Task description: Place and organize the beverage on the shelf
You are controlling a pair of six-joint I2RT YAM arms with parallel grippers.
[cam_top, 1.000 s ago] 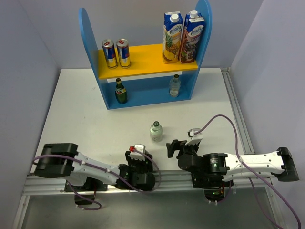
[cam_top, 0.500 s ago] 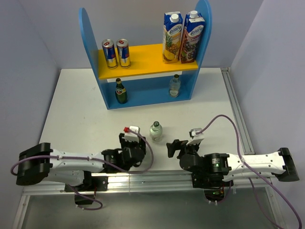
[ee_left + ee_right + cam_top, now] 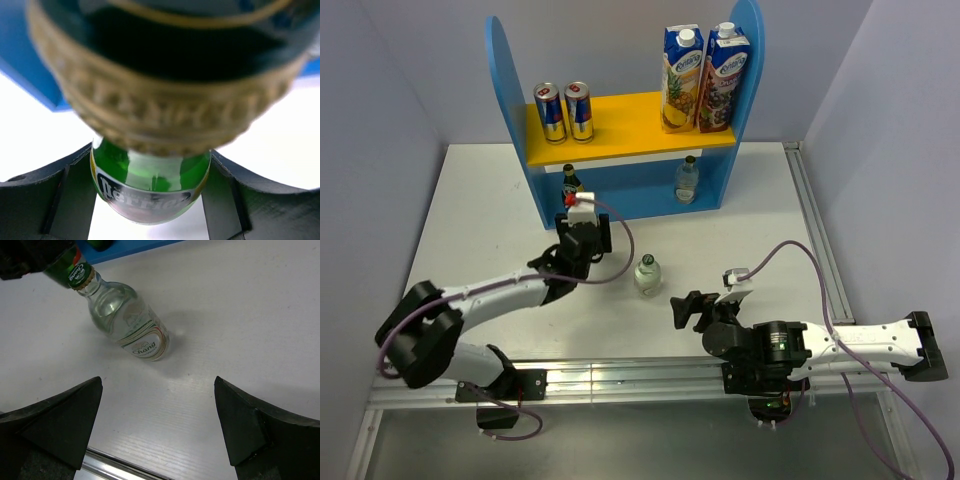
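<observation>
The shelf [image 3: 620, 125] stands at the back with two blue-and-silver cans [image 3: 564, 111] on its yellow board. A green bottle [image 3: 569, 180] and a clear bottle [image 3: 688, 180] stand on its lower level. My left gripper [image 3: 584, 232] is just in front of the shelf's left part, shut on a second green bottle [image 3: 150, 190], whose gold cap [image 3: 160, 100] fills the left wrist view. That bottle is hidden under the gripper from above. Another clear bottle [image 3: 647, 275] stands mid-table, also in the right wrist view [image 3: 132, 325]. My right gripper [image 3: 685, 310] is open and empty, a little short of it.
Two juice cartons [image 3: 703, 80] stand at the right end of the yellow board. A metal rail [image 3: 620, 375] runs along the near table edge and another [image 3: 817, 230] along the right side. Grey walls close in on both sides.
My left arm has swung from the near edge forward to the shelf's left front, carrying the green bottle. The right gripper and the clear bottle have hardly moved.
</observation>
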